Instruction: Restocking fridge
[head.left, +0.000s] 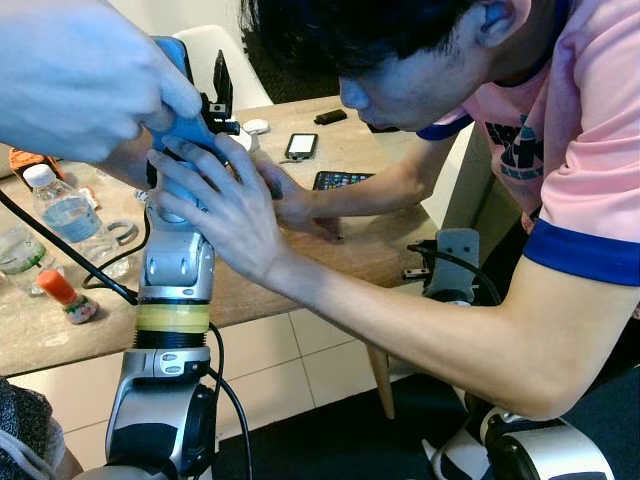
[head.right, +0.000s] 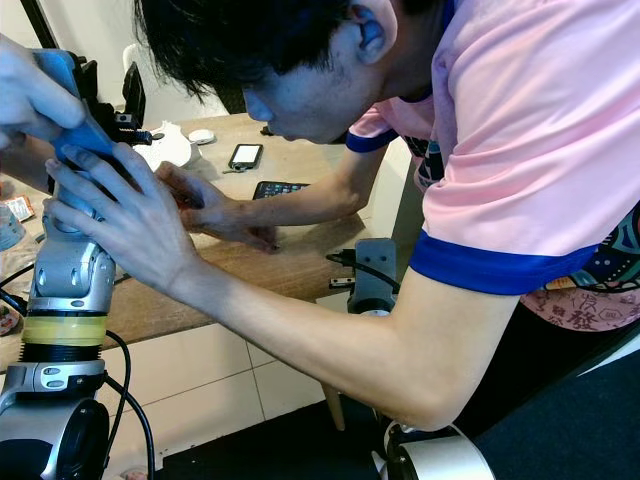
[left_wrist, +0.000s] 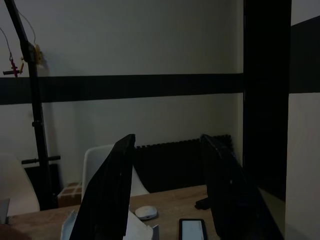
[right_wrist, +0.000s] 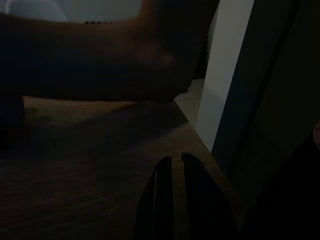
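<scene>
Restocking is not looking started. Water bottle (head.left: 66, 213) is standing near the worktop (head.left: 300, 265) left edge, with nothing being carried and no fridge to be made out. Left pincer (left_wrist: 167, 190) is raised with fingers wide, empty, while a person's hands (head.left: 215, 205) are gripping its wrist. Right pincer (right_wrist: 172, 192) is sitting narrow, nearly closed, empty, at the worktop's right edge.

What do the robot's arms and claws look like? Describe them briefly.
The left arm is silver with a yellow tape band, black ribbed collar and black cables. The left claw has two long black fingers; the right claw looks the same.
</scene>
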